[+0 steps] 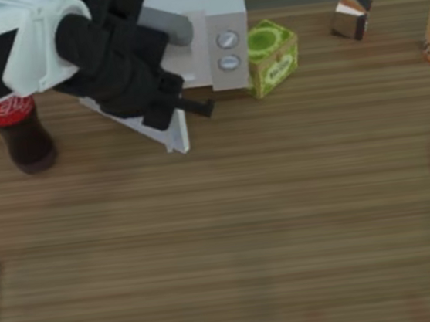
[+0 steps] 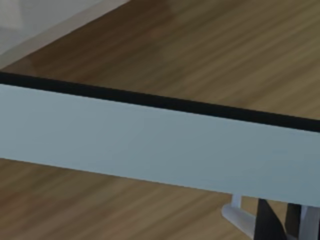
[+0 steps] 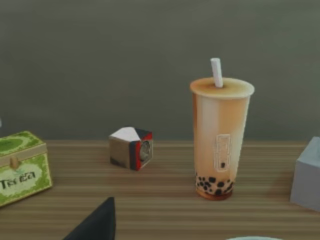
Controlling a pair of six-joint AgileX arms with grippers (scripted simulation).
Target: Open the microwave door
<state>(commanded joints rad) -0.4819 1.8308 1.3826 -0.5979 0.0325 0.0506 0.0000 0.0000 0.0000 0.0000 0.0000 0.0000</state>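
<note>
One risk: our left gripper [image 1: 193, 101], grip state unclear, slips off the half-open microwave door [image 1: 167, 131], upper left.

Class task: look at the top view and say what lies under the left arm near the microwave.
Under the left gripper the microwave door stands swung open from the microwave. Most of the door and the cavity are covered by the arm.
</note>
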